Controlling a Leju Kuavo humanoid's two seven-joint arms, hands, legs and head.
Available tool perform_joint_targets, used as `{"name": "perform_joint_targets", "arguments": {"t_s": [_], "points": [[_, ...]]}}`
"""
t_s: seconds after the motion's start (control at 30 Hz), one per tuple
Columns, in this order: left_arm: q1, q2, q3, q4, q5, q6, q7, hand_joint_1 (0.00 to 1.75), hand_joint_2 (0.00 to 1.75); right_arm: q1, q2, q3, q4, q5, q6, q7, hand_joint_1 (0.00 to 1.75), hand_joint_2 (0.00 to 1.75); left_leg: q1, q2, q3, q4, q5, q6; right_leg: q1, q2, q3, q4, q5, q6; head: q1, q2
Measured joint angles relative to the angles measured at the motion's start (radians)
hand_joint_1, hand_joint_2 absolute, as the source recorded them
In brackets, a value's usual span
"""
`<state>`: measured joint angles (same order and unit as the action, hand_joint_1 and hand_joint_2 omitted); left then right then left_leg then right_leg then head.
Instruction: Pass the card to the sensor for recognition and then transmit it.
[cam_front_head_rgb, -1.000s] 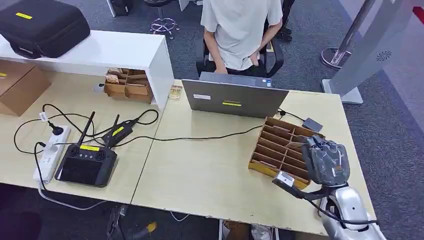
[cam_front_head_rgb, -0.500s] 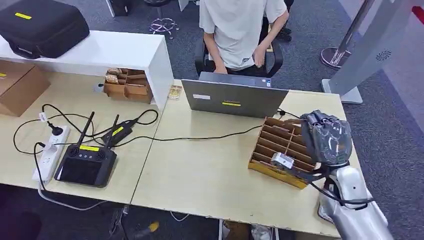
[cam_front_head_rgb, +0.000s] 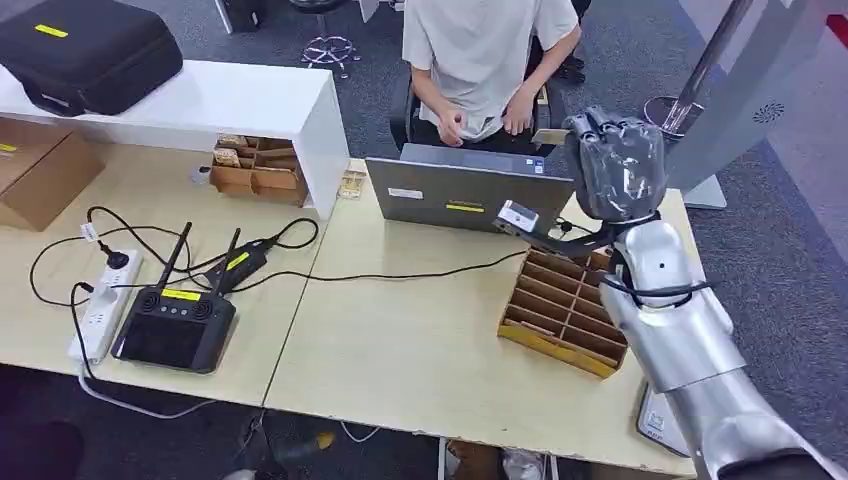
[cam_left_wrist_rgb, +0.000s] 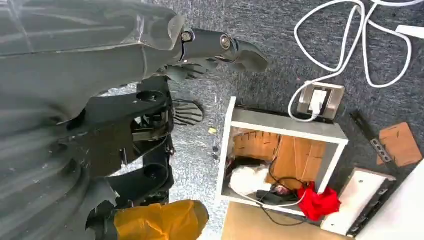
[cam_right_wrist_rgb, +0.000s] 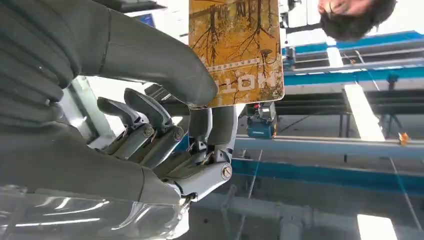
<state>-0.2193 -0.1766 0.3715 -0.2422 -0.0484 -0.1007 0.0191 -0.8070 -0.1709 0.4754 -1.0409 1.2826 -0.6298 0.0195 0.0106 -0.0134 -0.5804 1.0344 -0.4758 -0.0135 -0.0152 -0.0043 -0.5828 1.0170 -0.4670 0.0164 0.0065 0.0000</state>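
Head view: the right robot hand (cam_front_head_rgb: 612, 165) is raised above the far edge of the counter (cam_front_head_rgb: 420, 330), over the grey laptop (cam_front_head_rgb: 468, 195), with a small tan card (cam_front_head_rgb: 551, 136) at its fingertips. Beneath the arm sits a cardboard divider tray (cam_front_head_rgb: 560, 305). A person (cam_front_head_rgb: 487, 55) sits behind the laptop.

Left wrist view: the left robot hand (cam_left_wrist_rgb: 150, 65) hangs over grey carpet (cam_left_wrist_rgb: 280, 60); its fingers look open with nothing in them, though I cannot tell for certain.

Right wrist view: the thumb and fingers pinch the card (cam_right_wrist_rgb: 236, 50), printed with trees on orange-yellow.
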Motion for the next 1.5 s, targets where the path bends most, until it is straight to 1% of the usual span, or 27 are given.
{"name": "perform_joint_targets", "arguments": {"t_s": [0.13, 0.23, 0.33, 0.5, 0.63, 0.67, 0.9, 1.0, 1.33, 1.5], "points": [[-0.003, -0.002, -0.016, 0.0, 0.001, 0.003, 0.011, 0.0, 1.75, -0.087, 0.032, 0.024, 0.128, 0.041, -0.005, 0.02, 1.75, 1.75, 0.0, -0.004, -0.002, 0.0, 0.002, 0.002, -0.001, -0.005, 0.0, 0.0, 0.001, 0.001, 0.0, 0.0], [-0.007, -0.005, -0.03, 0.0, 0.001, 0.007, 0.018, 0.0, 1.75, -0.146, 0.056, 0.043, 0.219, 0.091, -0.001, 0.055, 1.75, 1.75, 0.0, -0.006, -0.005, 0.001, 0.003, 0.003, -0.002, -0.006, -0.001, 0.0, 0.002, 0.003, 0.0, 0.0], [-0.012, -0.014, -0.04, 0.0, 0.001, 0.018, 0.025, 0.0, 1.75, -0.204, 0.079, 0.063, 0.311, 0.134, 0.021, 0.096, 1.75, 1.75, 0.0, -0.013, -0.009, 0.003, 0.006, 0.005, -0.002, -0.013, -0.003, -0.001, 0.002, 0.004, 0.0, 0.0], [-0.017, -0.023, -0.055, 0.0, 0.002, 0.018, 0.033, 0.0, 1.75, -0.273, 0.105, 0.081, 0.413, 0.156, 0.044, 0.138, 1.75, 1.75, 0.0, -0.02, -0.015, 0.006, 0.008, 0.008, -0.002, -0.02, -0.003, -0.002, 0.004, 0.007, 0.0, 0.0], [-0.019, -0.028, -0.059, -0.002, 0.003, 0.018, 0.033, 0.0, 1.75, -0.299, 0.118, 0.085, 0.461, 0.154, 0.047, 0.145, 1.75, 1.75, 0.0, -0.021, -0.019, 0.008, 0.011, 0.012, -0.003, -0.021, -0.003, -0.005, 0.008, 0.012, 0.0, 0.0], [-0.019, -0.029, -0.06, -0.002, 0.003, 0.018, 0.033, 0.0, 1.75, -0.302, 0.121, 0.087, 0.468, 0.154, 0.047, 0.145, 0.0, 1.75, 0.0, -0.021, -0.02, 0.008, 0.011, 0.012, -0.003, -0.021, -0.004, -0.006, 0.008, 0.013, 0.0, 0.0], [-0.024, -0.04, -0.079, -0.002, 0.013, 0.017, 0.048, 0.0, 1.75, -0.318, 0.134, 0.091, 0.507, 0.154, 0.044, 0.144, 0.0, 1.75, -0.001, -0.022, -0.025, 0.009, 0.014, 0.017, -0.004, -0.021, -0.005, -0.011, 0.014, 0.018, 0.0, 0.0], [-0.024, -0.053, -0.088, -0.002, 0.013, 0.017, 0.05, 0.0, 1.75, -0.321, 0.14, 0.093, 0.517, 0.157, 0.043, 0.143, 0.0, 1.75, 0.0, -0.017, -0.028, 0.009, 0.015, 0.018, -0.004, -0.016, -0.008, -0.013, 0.018, 0.021, 0.0, 0.0], [-0.024, -0.059, -0.096, -0.002, 0.015, 0.021, 0.05, 0.0, 1.75, -0.322, 0.142, 0.097, 0.544, 0.158, 0.042, 0.145, 0.0, 1.75, 0.0, -0.015, -0.032, 0.01, 0.016, 0.019, -0.004, -0.014, -0.015, -0.013, 0.02, 0.02, 0.0, 0.0], [-0.023, -0.059, -0.098, -0.002, 0.024, 0.021, 0.051, 0.0, 1.75, -0.322, 0.123, 0.097, 0.563, 0.17, 0.042, 0.148, 0.0, 1.75, 0.0, -0.015, -0.033, 0.01, 0.016, 0.019, -0.004, -0.013, -0.016, -0.013, 0.02, 0.02, 0.0, 0.0]]}}
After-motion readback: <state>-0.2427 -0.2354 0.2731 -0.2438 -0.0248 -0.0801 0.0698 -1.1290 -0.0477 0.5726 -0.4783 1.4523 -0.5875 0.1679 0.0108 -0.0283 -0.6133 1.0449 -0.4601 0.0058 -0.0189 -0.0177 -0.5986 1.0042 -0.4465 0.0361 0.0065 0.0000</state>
